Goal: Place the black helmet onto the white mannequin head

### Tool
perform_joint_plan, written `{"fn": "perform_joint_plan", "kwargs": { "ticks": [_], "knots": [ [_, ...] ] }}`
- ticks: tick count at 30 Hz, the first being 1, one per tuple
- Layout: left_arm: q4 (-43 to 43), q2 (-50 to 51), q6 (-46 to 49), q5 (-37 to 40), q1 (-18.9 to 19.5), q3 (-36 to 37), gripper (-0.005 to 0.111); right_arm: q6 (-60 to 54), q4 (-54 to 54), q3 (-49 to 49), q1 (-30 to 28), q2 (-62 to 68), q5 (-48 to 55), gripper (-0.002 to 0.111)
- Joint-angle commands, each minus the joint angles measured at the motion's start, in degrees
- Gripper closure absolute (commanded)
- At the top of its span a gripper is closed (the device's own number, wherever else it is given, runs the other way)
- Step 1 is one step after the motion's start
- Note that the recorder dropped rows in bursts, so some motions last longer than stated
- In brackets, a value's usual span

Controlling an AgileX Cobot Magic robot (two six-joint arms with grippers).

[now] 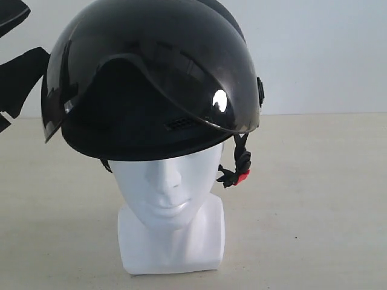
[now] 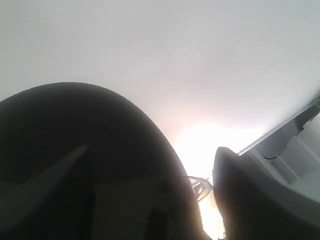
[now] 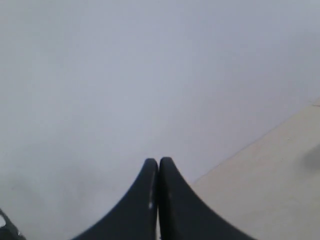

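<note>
Matte black rounded helmet [image 1: 151, 66] caps glossy white mannequin head [image 1: 169, 187], visor aligned with the face. Left hand [image 2: 202, 165] apart. Right hand [image 3: 158, 167] together.

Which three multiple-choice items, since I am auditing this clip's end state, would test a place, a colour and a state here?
1. Where is the black helmet?
A. On the table beside the head
B. On the white mannequin head
C. Hanging from the right gripper

2. What colour is the buckle on the chin strap?
A. Red
B. Blue
C. Yellow

3. How does the right gripper stand?
A. Wide open
B. Shut on nothing
C. Shut on the strap

Answers:
1 B, the helmet sits over the head's brow.
2 A, the buckle shows red beside the cheek.
3 B, the fingertips meet with nothing between them.
</note>
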Motion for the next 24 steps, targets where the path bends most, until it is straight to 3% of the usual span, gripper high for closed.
{"fn": "perform_joint_plan", "kwargs": {
  "ticks": [1,8,15,17,19,22,24],
  "knots": [
    [-0.01,-1.35,0.27,2.83,0.02,-0.25,0.042,-1.63,-3.92,-9.12,-0.29,0.17,14.27,0.108],
    [-1.09,-1.61,-1.19,4.3,1.19,-0.25,0.042,-1.65,1.48,-17.27,1.6,7.36,19.17,0.108],
    [1.63,-1.61,-9.86,-4.63,10.0,-0.25,0.045,-11.37,1.24,-29.83,4.72,22.5,39.4,0.108],
    [1.13,-1.61,-11.01,-4.63,11.7,-0.25,0.052,-11.37,2.19,-31.97,4.86,28.75,46.41,0.108],
    [1.04,-1.61,-11.45,-4.63,13.46,-0.25,0.067,-11.37,3.39,-33.47,4.86,34.21,51.75,0.108],
    [3.68,-1.72,-11.16,-4.63,14.86,-0.25,0.098,-11.05,4.4,-33.82,4.86,40.49,51.74,0.108],
    [8.01,-1.96,-9.88,-4.63,16.23,-0.66,0.103,-9.81,5.65,-33.82,4.86,43.39,48.08,0.108]
  ]
}}
